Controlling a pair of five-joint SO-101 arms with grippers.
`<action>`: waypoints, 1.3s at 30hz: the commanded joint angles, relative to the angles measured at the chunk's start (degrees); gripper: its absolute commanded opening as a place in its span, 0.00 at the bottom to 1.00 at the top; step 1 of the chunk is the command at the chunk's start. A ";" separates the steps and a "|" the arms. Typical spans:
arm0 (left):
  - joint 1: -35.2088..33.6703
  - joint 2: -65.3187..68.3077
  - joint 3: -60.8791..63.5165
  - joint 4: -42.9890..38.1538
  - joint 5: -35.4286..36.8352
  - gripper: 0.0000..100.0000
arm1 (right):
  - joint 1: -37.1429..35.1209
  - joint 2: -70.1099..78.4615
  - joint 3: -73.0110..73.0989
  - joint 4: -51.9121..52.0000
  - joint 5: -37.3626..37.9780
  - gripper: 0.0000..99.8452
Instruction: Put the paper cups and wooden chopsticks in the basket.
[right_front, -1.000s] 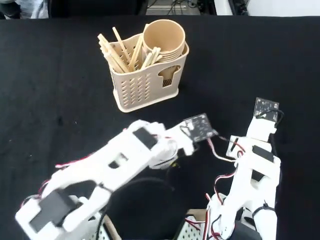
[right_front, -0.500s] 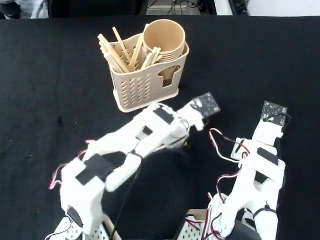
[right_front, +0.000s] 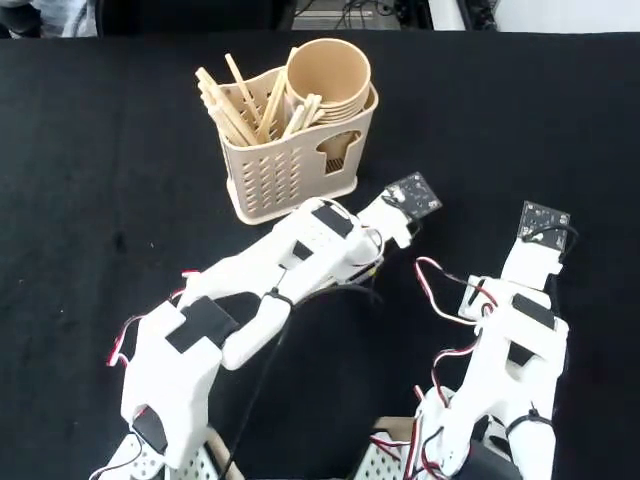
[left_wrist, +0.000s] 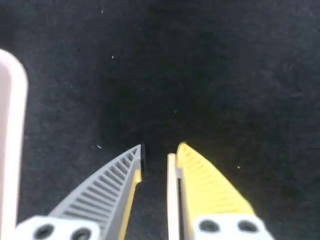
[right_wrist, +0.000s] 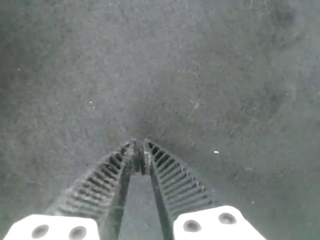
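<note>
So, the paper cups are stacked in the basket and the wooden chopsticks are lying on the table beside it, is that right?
Not quite. Most of the wooden chopsticks are not lying on the table; they stand in the basket too, beside the stacked paper cups. The high view shows this. The rest is right: the cups are stacked in the basket.

The left arm (right_front: 270, 285) and right arm (right_front: 512, 345) are white plastic with black panels and red cables (right_front: 437, 268). The left gripper (left_wrist: 159, 147) has ribbed fingers, one grey and one yellow; the right gripper (right_wrist: 139, 145) has dark ones.
</note>
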 joint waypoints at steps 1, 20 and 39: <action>-0.40 0.00 -1.63 3.69 0.09 0.09 | -0.70 0.04 -3.82 0.18 -0.26 0.03; 1.71 -8.35 -11.91 24.18 2.81 0.03 | -0.62 0.13 -2.24 -4.04 -0.35 0.02; -18.24 -62.33 -29.05 0.62 5.27 0.03 | -0.70 0.40 -2.24 -4.66 -0.26 0.02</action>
